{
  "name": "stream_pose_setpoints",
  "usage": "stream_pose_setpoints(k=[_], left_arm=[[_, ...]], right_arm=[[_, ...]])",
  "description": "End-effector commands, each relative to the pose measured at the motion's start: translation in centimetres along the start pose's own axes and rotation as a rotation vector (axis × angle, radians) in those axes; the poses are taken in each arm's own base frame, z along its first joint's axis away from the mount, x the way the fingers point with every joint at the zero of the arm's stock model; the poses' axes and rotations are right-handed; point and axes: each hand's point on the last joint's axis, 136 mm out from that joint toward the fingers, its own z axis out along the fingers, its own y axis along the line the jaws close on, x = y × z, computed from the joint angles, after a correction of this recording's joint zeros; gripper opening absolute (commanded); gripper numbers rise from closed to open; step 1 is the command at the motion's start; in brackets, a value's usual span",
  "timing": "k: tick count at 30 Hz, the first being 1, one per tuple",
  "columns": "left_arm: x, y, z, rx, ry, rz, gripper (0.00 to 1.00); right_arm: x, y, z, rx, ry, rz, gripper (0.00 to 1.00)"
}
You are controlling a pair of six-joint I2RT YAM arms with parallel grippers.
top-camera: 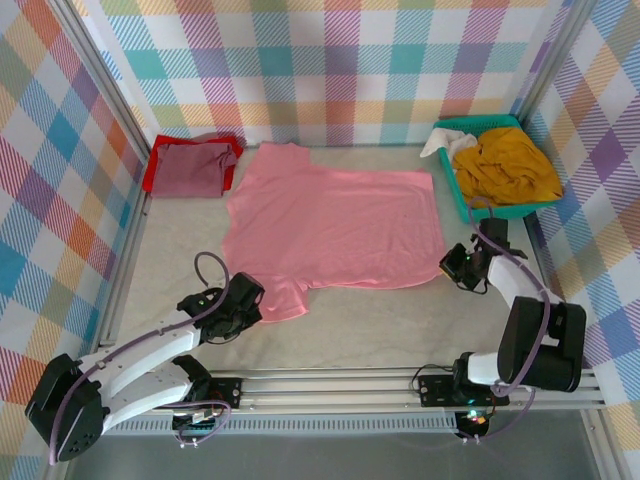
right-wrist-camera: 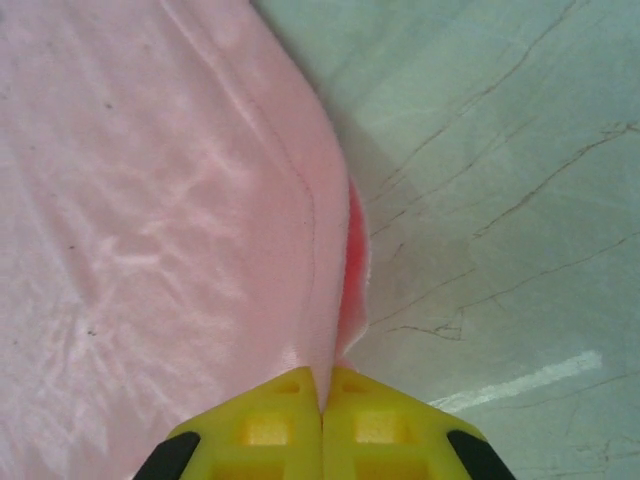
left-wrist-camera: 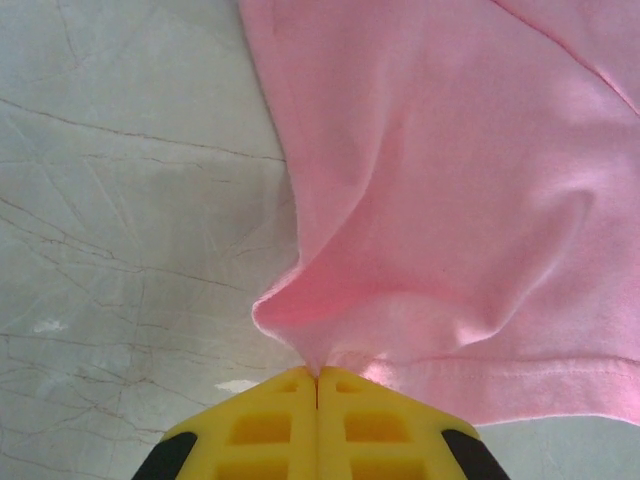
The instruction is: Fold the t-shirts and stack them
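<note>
A salmon-pink t-shirt (top-camera: 330, 225) lies spread flat in the middle of the table. My left gripper (top-camera: 256, 299) is at its near-left sleeve. In the left wrist view the yellow fingers (left-wrist-camera: 270, 425) are shut on a pinched fold of the pink cloth (left-wrist-camera: 450, 200). My right gripper (top-camera: 451, 266) sits at the shirt's near-right corner. In the right wrist view its fingers (right-wrist-camera: 380, 425) are shut on the hemmed edge of the pink shirt (right-wrist-camera: 150, 220). A maroon t-shirt (top-camera: 192, 167) lies folded on a red one (top-camera: 152, 172) at the back left. A mustard-yellow t-shirt (top-camera: 505, 165) is bunched in the basket.
The teal plastic basket (top-camera: 480, 122) stands at the back right and also holds a white cloth (top-camera: 438, 144). Checked walls and metal frame posts close in the table on three sides. A rail (top-camera: 400, 385) with the arm bases runs along the near edge.
</note>
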Motion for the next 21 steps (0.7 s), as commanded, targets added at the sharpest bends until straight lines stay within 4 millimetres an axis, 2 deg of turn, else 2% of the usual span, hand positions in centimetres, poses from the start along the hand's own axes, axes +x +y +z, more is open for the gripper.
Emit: stream_pose_setpoints(k=[1, 5, 11, 17, 21], left_arm=[[-0.8, -0.8, -0.5, 0.018, -0.031, 0.027, 0.0], [-0.9, -0.5, -0.6, 0.016, -0.044, 0.037, 0.0], [0.2, 0.0, -0.2, 0.061, -0.019, 0.04, 0.0], [0.4, 0.2, -1.8, 0.128, -0.032, 0.039, 0.0], [1.3, 0.4, -3.3, 0.198, 0.004, 0.04, 0.0]], right_arm=[[0.9, 0.0, -0.8, -0.005, 0.003, -0.033, 0.0], [1.7, -0.4, -0.8, -0.006, 0.014, -0.034, 0.0], [2.9, -0.6, -1.3, -0.016, 0.038, -0.032, 0.0], [5.2, -2.3, -2.4, 0.037, 0.065, -0.019, 0.0], [6.8, -3.4, -2.8, 0.064, 0.091, 0.013, 0.0]])
